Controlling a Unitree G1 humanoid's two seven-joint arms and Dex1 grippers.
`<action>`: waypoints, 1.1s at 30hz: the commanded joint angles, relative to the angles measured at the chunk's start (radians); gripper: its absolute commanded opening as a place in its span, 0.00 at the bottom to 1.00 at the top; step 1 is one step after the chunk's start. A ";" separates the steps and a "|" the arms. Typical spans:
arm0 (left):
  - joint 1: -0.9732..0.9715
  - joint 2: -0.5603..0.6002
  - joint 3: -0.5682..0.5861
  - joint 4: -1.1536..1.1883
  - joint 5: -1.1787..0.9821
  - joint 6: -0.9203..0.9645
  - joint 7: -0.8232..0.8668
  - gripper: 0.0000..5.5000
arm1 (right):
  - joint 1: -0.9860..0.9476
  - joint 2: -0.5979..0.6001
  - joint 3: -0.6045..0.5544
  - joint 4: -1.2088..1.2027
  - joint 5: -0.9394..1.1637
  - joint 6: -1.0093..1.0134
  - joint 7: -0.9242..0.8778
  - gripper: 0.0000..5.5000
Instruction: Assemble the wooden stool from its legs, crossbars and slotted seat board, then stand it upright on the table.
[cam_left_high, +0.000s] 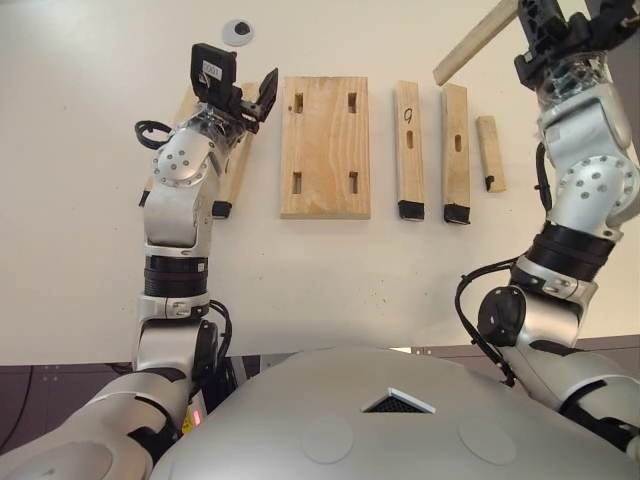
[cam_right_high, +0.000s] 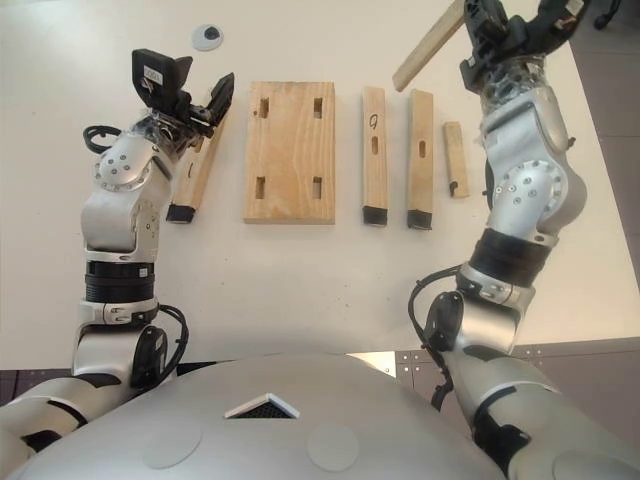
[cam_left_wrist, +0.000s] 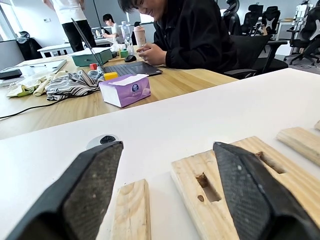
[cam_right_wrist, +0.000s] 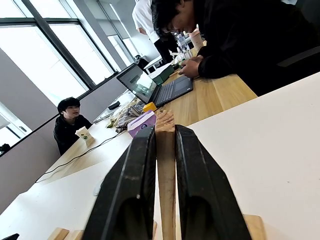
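Head view: I see my left gripper (cam_left_high: 243, 92) hanging wide open beside the seat board (cam_left_high: 325, 145), which lies on the bench (cam_left_high: 90, 270). Left wrist view: its fingers (cam_left_wrist: 90, 200) frame a leg (cam_left_wrist: 131, 212). Right wrist view: my right gripper (cam_right_wrist: 165, 185) pinches a wooden bar (cam_right_wrist: 165, 135).

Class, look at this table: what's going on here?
A robot is starting to build a stool. Its right gripper is shut on a wooden bar, lifted off the table. Its left gripper hovers open above loose parts left of the slotted seat board, which lies flat. Two legs and a short crossbar lie on its right. Nothing is joined.
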 joint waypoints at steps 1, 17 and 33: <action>0.037 -0.019 0.059 0.014 -0.001 -0.016 0.059 0.60 | 0.043 -0.036 -0.017 -0.065 0.009 0.037 -0.023 0.07; 0.112 -0.082 0.122 -0.056 -0.036 -0.003 0.131 0.39 | 0.125 -0.074 -0.027 -0.145 0.045 0.119 -0.037 0.07; 0.107 -0.050 0.127 -0.042 -0.026 0.005 0.140 0.39 | 0.206 -0.091 0.005 -0.080 0.001 0.103 -0.001 0.07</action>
